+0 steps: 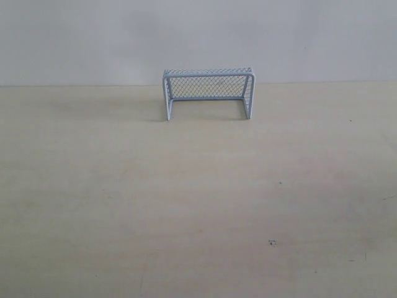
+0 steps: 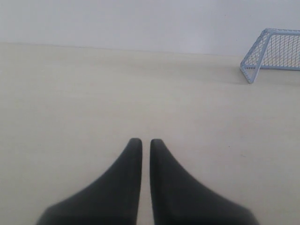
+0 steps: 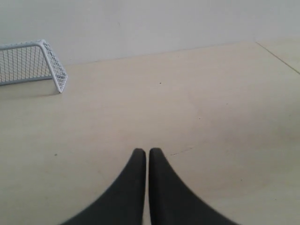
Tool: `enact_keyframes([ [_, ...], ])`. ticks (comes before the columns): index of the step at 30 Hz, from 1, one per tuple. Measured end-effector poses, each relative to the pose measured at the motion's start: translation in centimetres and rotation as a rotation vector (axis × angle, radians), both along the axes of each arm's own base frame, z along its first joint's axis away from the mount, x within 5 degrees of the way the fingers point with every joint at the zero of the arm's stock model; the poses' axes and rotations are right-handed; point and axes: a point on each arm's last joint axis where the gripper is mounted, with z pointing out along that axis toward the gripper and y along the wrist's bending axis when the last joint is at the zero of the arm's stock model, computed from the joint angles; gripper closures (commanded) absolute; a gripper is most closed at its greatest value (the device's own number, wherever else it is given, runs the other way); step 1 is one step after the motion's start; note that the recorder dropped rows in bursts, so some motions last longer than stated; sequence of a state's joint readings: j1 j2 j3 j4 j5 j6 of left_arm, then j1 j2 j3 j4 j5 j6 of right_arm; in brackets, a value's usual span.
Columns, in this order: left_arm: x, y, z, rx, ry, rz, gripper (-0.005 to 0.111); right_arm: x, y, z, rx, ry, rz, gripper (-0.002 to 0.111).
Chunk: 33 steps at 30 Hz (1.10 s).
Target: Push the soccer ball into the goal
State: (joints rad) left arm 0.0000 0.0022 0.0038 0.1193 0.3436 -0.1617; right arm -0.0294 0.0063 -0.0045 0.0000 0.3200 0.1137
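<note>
The goal (image 1: 209,92), pale blue-white tubing with fine mesh, stands at the far middle of the pale wooden table, its mouth facing the near side. It also shows in the left wrist view (image 2: 274,52) and the right wrist view (image 3: 32,63), well away from both grippers. The soccer ball is out of view in every frame. My left gripper (image 2: 146,141) is shut with nothing between its black fingers, low over bare table. My right gripper (image 3: 146,151) is likewise shut and empty. Neither gripper appears in the exterior view.
A pale wall rises right behind the goal. The table's right edge (image 3: 281,55) shows in the right wrist view. A small dark speck (image 1: 272,243) lies on the table's near right part.
</note>
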Motion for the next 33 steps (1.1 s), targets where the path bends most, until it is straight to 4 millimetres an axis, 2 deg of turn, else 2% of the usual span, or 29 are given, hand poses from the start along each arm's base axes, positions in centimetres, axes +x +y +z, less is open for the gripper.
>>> enact_keyframes([
  [33, 0.00, 0.00, 0.00, 0.000, 0.000, 0.000, 0.100, -0.04, 0.00, -0.15, -0.004, 0.017, 0.001, 0.108],
])
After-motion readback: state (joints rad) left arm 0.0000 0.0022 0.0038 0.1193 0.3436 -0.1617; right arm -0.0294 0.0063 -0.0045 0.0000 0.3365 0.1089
